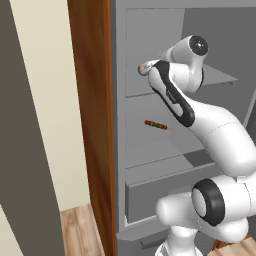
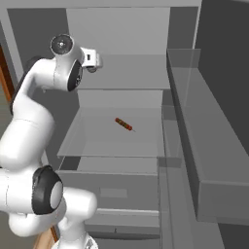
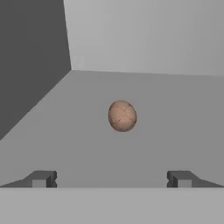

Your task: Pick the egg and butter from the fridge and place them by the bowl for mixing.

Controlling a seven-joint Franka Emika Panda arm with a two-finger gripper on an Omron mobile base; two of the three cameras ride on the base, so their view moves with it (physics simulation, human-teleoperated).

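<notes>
**White arm, dark joints**

The arm (image 1: 220, 135) is built of smooth, glossy white rounded links. Black bands ring its joints, with grey round caps set in them, and a long black strip runs along one upper link. A dark disc caps the top joint. In the hand view, the gripper (image 3: 112, 179) has two small, blocky dark grey finger tips (image 3: 41, 179).

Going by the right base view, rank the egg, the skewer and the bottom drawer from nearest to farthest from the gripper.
1. egg, upper shelf, just ahead of the open gripper.
2. skewer, on the shelf below.
3. drawer, lowest, under both shelves.
</notes>
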